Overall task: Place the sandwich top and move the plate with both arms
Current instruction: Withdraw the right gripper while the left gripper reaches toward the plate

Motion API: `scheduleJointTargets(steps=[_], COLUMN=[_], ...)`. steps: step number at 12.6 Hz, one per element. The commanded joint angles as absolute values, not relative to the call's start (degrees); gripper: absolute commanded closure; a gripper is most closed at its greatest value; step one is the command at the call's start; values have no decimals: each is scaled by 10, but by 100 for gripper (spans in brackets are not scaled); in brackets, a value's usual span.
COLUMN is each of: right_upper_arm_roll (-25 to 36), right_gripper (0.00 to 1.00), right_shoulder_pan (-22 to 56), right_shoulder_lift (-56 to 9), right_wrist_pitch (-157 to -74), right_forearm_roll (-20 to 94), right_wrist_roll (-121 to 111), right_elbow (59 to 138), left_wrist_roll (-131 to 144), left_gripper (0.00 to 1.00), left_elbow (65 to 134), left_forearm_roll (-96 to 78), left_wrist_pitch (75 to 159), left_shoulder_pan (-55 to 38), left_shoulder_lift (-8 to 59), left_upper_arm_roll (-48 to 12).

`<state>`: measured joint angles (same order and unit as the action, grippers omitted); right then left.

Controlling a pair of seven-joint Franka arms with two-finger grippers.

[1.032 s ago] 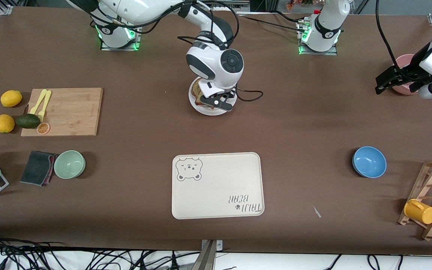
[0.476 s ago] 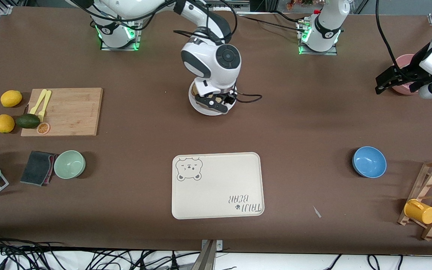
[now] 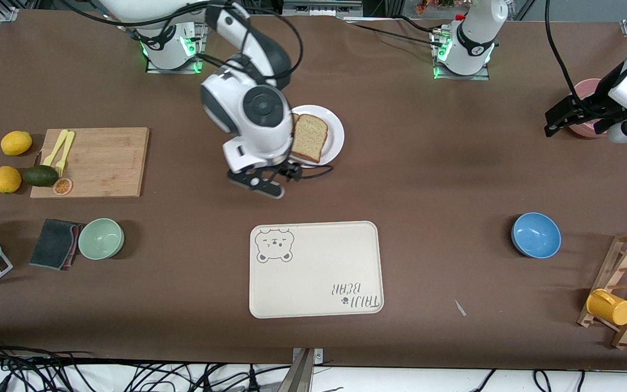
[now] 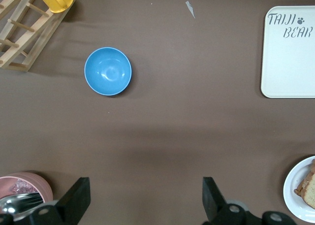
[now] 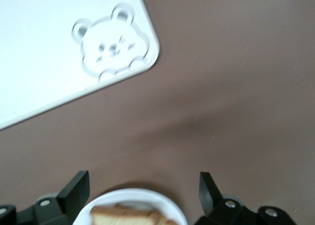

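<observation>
Nearest the front camera lies the cream tray (image 3: 316, 269) with its bear print, bare and untouched; it is also seen at the edge of both wrist views. Farther from the camera, between tray and plate, the right gripper (image 3: 262, 185) is shown hanging over bare table just beside the plate's rim, its fingers (image 5: 75, 185) spread wide with nothing between them. A second ago this gripper was pressed down over the plate with its fingers nearly together; it has since let go, opened fully and drawn off toward the right arm's end of the table. Farther still, the white plate (image 3: 337, 130) is thereby uncovered, and the sandwich top (image 3: 309, 137) is seen lying flat on the stack in it, a lower slice just showing at one edge. The first part of the task is therefore judged complete, and the two-armed move of the plate is judged to be the step now due. At the left arm's end of the table the left gripper (image 3: 566, 117) is shown waiting beside a pink cup (image 3: 585, 90), its fingers (image 4: 75, 201) spread and empty, well apart from the plate; a long reach is judged necessary before the plate can be gripped from both sides.
</observation>
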<state>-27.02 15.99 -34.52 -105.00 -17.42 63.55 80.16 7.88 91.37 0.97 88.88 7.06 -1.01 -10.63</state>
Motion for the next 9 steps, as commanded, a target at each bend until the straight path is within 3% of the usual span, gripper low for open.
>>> scheduleJointTargets(steps=[1,5,9], right_upper_arm_roll=[-272,-273,-270], right_gripper=[1,1,0], right_shoulder_pan=[117,32,-29], right_shoulder_lift=[-322,-307,-263], right_wrist_pitch=[-1036,-970,-962], right_forearm_roll=[-168,-166,-77], right_wrist_roll=[555,472,363], right_elbow=[823,821,817], left_wrist_roll=[90,90,89], left_gripper=[0,0,0], left_elbow=[897,897,898], left_forearm_roll=[-4,-4,-4], left_wrist_pitch=[875,875,875], left_shoulder_pan=[69,69,70], left_shoulder_lift=[-5,-5,-4], left_upper_arm_roll=[-107,-107,-106])
